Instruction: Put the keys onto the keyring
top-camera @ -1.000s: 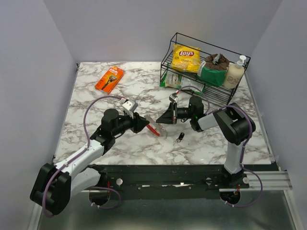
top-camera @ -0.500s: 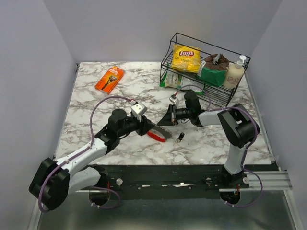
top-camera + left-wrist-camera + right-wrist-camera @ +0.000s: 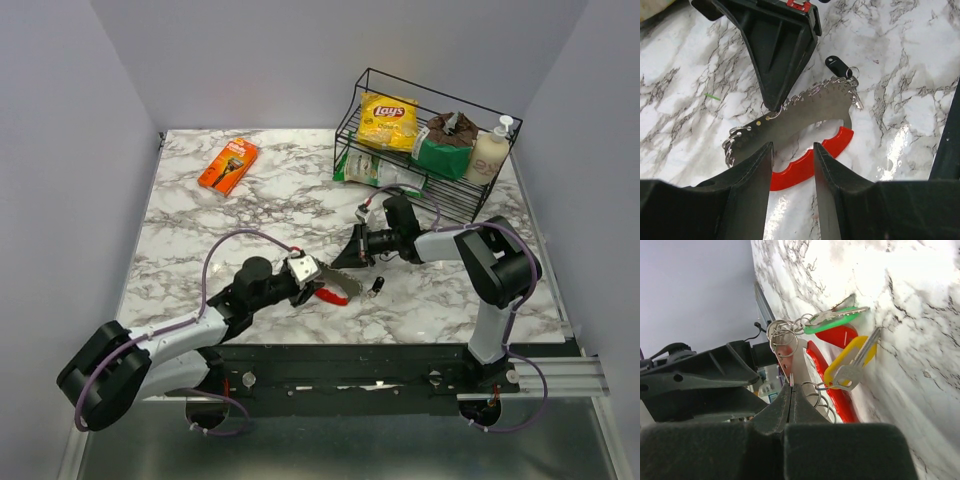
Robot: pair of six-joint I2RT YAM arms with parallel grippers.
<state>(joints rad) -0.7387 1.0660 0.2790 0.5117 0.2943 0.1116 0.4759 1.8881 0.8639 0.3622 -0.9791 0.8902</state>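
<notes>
The keyring [image 3: 805, 114], a grey metal plate with a curved red side [image 3: 810, 161] and small split rings along its edge, is held over the marble. It also shows in the top view [image 3: 336, 284]. My left gripper [image 3: 792, 150] is open, its fingertips either side of the red curve. My right gripper [image 3: 791, 386] is shut on one small split ring at the plate's edge. It also shows in the left wrist view [image 3: 773, 106]. A green key [image 3: 832, 320], a yellow key [image 3: 850, 361] and a red key head [image 3: 840, 336] hang by rings at the keyring. A black fob [image 3: 835, 64] lies by its far end.
A wire rack [image 3: 430, 140] with a chips bag [image 3: 388, 120], a green packet and a lotion bottle [image 3: 490, 152] stands at the back right. An orange razor pack [image 3: 228, 165] lies at the back left. The black fob [image 3: 376, 288] lies just right of the keyring.
My left arm has swung right and nearer to the front edge, and the keyring has shifted with it. My right gripper has stayed at the keyring's far edge.
</notes>
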